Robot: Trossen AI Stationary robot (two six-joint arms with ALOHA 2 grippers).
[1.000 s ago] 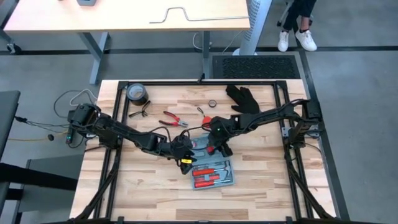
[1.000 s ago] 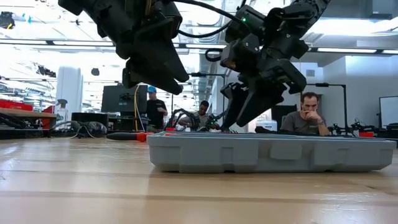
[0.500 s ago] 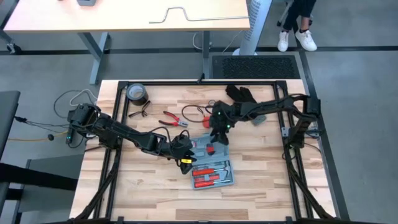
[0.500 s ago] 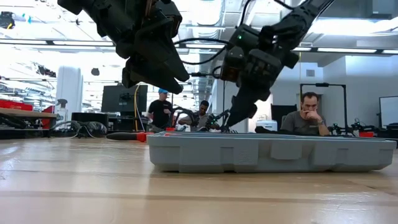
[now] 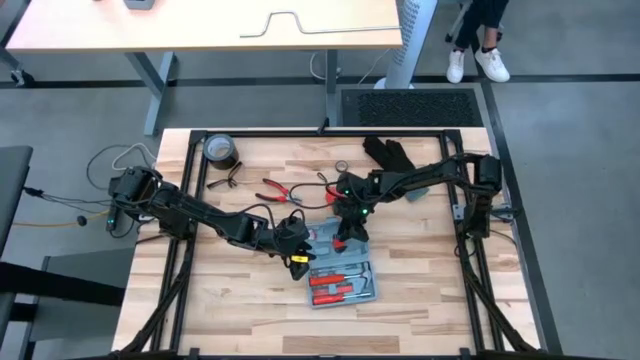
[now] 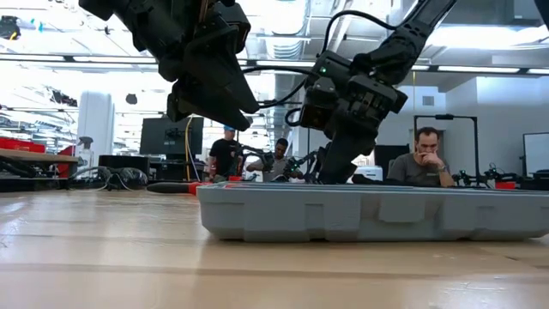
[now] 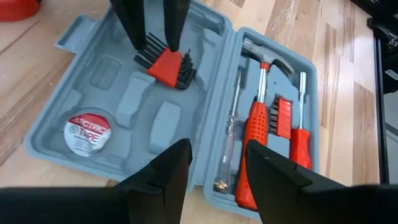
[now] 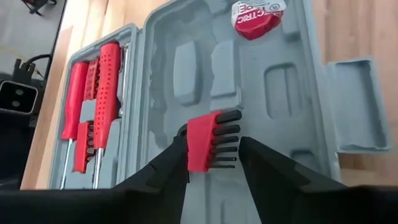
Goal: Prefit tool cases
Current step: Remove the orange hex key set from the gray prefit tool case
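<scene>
The blue-grey tool case (image 5: 345, 270) lies opened flat on the table's middle, both halves up (image 7: 124, 106). Its near half holds a hammer and red-handled screwdrivers (image 7: 267, 124). Its far half holds a red-and-white tape roll (image 7: 87, 132) and a red holder of black hex keys (image 8: 202, 143). My right gripper (image 8: 213, 138) stands over the far half, shut on that hex key set (image 7: 166, 63). My left gripper (image 7: 216, 146) hovers open above the case's left end (image 5: 297, 250), touching nothing. In the low view the case (image 6: 369, 210) rests flat on the wood. My right gripper pinches the hex key set between its two fingers: one finger lies against the red holder's side (image 8: 189, 149), the other against the keys' free ends (image 8: 237, 140). The fingers come from above, pointing down. The set sits low on the far half's moulded floor (image 7: 180, 78).
A black glove (image 5: 388, 155), a dark tape roll (image 5: 220, 150), red pliers (image 5: 283, 192), small dark-handled pliers and a small ring (image 5: 342, 166) lie on the far part of the table. Bare wood shows near the front edge and at both sides.
My right arm has moved its elbow a little to the left and toward the far edge. Its gripper rose toward the far edge, turned, then came down again over the case's far half. The case has shifted slightly on the table.
</scene>
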